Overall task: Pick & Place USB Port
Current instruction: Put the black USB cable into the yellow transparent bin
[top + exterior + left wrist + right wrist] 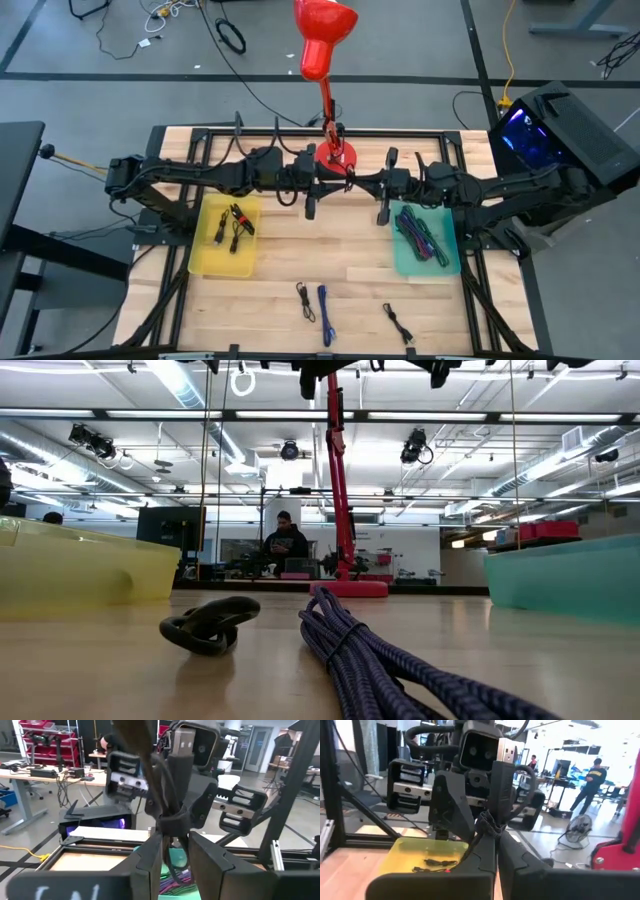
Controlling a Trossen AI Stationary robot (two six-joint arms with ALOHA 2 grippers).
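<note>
We're hovering both arms up near the red lamp [325, 60], wrists facing each other over the table [280, 265]. Both claws are clamping the same bundled USB cable: the left gripper [172, 837] is pinching it [170, 795] plug-up, and the right gripper [492, 837], clenched tight, is holding it too, probably ready for sorting. Below and outward of the left claw, one yellow tray [226, 236] is keeping two cables; under the right, one teal tray [425, 237] is holding a purple tangle. Three loose cables are waiting well forward of both claws.
</note>
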